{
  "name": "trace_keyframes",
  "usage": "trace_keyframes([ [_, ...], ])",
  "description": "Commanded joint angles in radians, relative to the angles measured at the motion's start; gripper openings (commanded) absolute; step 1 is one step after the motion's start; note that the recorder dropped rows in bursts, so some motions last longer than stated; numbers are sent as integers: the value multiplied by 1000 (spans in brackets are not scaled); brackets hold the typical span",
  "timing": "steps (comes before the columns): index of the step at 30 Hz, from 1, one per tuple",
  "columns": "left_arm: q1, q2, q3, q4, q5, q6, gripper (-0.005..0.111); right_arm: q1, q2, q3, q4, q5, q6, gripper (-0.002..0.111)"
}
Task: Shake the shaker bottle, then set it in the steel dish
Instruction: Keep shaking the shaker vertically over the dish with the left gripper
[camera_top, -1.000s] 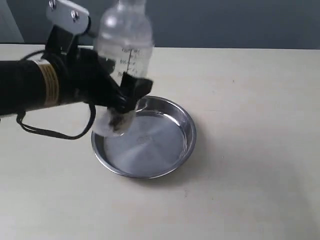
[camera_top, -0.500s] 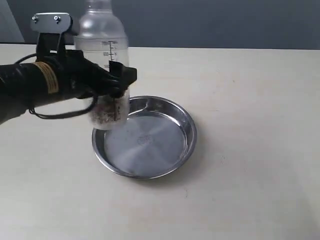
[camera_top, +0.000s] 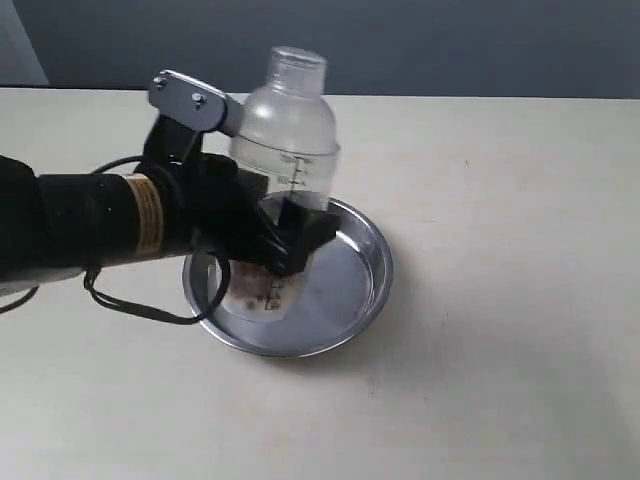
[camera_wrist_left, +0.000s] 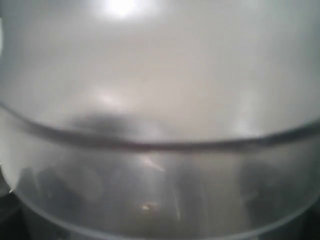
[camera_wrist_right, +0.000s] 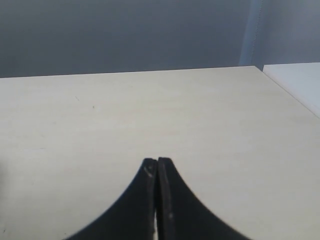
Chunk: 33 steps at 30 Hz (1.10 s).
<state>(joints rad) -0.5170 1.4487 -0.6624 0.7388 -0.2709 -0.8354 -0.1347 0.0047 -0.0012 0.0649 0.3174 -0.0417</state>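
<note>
The pale tabletop (camera_top: 500, 320) is occupied near its middle by the steel dish (camera_top: 383, 262). The shaker bottle (camera_top: 288, 140) is held tilted over the dish's left part, clamped around its lower body by the left hand (camera_top: 290, 242). Whether the bottle touches the dish cannot be told. The right hand (camera_wrist_right: 157, 175) is seen pressed closed and empty.

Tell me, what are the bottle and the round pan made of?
The shaker bottle looks like clear, slightly frosted plastic: it is cloudy, yet the brownish bits show through near its bottom. The steel dish looks like polished metal, probably stainless steel: it is silvery, with bright, mirror-like reflections on its rim and floor.
</note>
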Motion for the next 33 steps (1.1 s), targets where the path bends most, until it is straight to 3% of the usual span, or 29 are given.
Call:
trace_keyframes([
  [1,91,3,-39,-225,16,186,0,-3,-5,1,1,-13,-2,-1],
  [4,106,-137,-159,-199,-87,147,0,-3,-5,1,1,-13,-2,-1],
  [7,99,-214,-242,-164,-38,145,0,-3,-5,1,1,-13,-2,-1],
  [9,77,-163,-177,-180,65,129,0,-3,-5,1,1,-13,-2,-1],
  [12,66,-6,-73,-188,12,129,0,-3,-5,1,1,-13,-2,-1],
  [15,66,-107,-140,-158,-89,118,0,-3,-5,1,1,-13,-2,-1],
  [18,63,-184,-216,-138,-28,132,0,-3,-5,1,1,-13,-2,-1],
  [20,48,-101,-139,-147,21,130,0,-3,-5,1,1,-13,-2,-1],
  [22,48,42,-64,-187,-11,130,0,-3,-5,1,1,-13,-2,-1],
  [24,47,3,-99,-164,-79,57,0,-3,-5,1,1,-13,-2,-1],
  [25,46,-102,-161,-107,-147,62,0,-3,-5,1,1,-13,-2,-1],
  [26,46,-121,-180,-107,-121,67,0,-3,-5,1,1,-13,-2,-1],
  [27,35,-95,-156,-98,-45,69,0,-3,-5,1,1,-13,-2,-1],
  [30,37,75,-90,-131,-31,34,0,-3,-5,1,1,-13,-2,-1],
  [32,37,-112,-215,-92,-164,73,0,-3,-5,1,1,-13,-2,-1],
  [33,37,-139,-256,-97,-126,116,0,-3,-5,1,1,-13,-2,-1],
])
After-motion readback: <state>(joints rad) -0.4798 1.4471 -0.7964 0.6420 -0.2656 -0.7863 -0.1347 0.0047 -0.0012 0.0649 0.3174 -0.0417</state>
